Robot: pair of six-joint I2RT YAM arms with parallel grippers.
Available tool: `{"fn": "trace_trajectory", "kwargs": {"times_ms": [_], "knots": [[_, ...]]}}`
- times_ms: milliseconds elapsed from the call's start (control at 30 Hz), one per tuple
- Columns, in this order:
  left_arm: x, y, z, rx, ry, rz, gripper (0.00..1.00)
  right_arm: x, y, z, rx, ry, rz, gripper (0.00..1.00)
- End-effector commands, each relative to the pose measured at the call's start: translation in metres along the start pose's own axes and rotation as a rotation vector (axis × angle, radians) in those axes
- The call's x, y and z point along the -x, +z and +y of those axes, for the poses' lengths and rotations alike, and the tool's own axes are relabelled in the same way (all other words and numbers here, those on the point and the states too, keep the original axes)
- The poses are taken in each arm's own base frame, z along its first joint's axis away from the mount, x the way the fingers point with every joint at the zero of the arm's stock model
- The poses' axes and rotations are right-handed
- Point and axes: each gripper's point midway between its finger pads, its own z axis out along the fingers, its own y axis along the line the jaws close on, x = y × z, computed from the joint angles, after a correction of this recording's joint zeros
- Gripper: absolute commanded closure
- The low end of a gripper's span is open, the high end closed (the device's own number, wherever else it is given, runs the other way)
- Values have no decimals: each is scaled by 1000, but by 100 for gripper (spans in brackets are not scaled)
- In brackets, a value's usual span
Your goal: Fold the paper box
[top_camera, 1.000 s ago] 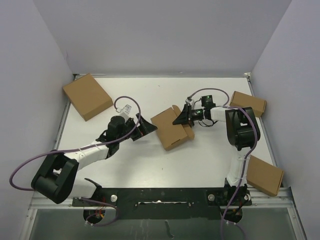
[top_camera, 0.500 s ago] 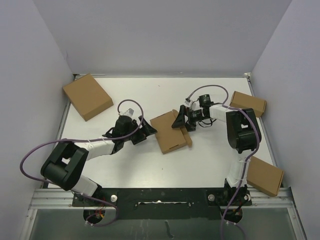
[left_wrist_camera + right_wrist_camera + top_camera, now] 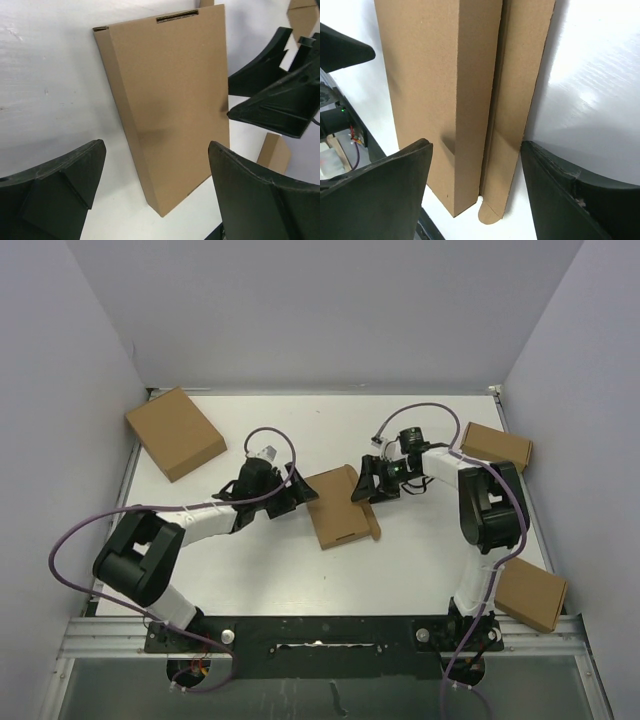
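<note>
The box (image 3: 338, 508) lies flat in the middle of the table (image 3: 300, 570), with one flap (image 3: 520, 90) sticking out. The left claw (image 3: 298, 496) and right claw (image 3: 360, 490) are both wide apart, one at each side of it

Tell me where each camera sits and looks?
Top external: above and behind, looking down at the white table; left claw and right claw show.
Left wrist: on the left arm, facing the flat brown cardboard paper box; own fingers and right claw show.
Right wrist: on the right arm, facing the box's flap edge; own fingers show.
All three share the box.
</note>
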Motion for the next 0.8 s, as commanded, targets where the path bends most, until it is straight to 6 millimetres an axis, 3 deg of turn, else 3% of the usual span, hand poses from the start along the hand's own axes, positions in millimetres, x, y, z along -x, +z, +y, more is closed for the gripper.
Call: {"fn": "trace_trajectory", "kwargs": {"times_ms": [0, 200, 467, 767], "knots": [[-3, 13, 0, 7, 32, 49, 19, 6, -9, 11, -35, -86, -22, 28], [-7, 25, 1, 6, 42, 94, 31, 6, -8, 14, -29, -84, -25, 34], [-12, 31, 4, 14, 52, 124, 38, 10, -12, 40, 37, -116, -66, 61], [-16, 35, 6, 21, 61, 152, 45, 10, -12, 63, 130, -132, -80, 62]]}}
